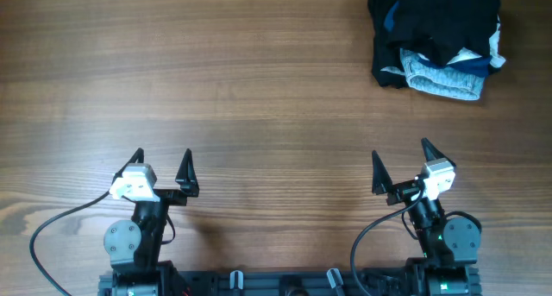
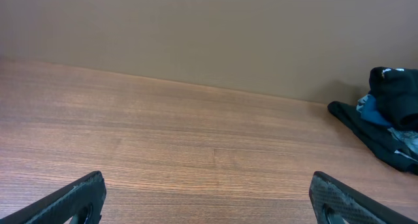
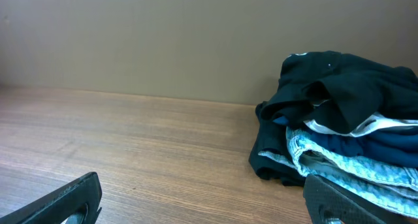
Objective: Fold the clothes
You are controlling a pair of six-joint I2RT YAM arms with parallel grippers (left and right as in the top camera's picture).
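Left claw [image 1: 162,168] and right claw [image 1: 402,162], both spread apart and empty, sit at the near edge of the table [image 1: 224,80]. The pile of clothes [image 1: 437,39] lies well ahead of the right claw, slightly to its right. Best approach: reach with the right claw and lift only the top garment.

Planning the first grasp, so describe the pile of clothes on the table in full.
The pile of clothes sits in the far right corner of the wooden table, unfolded and heaped. Black garments lie crumpled on top and along the left side; beneath them show dark blue fabric, a white edge and a light blue, faded-looking piece at the front. It looks like soft cloth. Only the table touches it; neither gripper is near.
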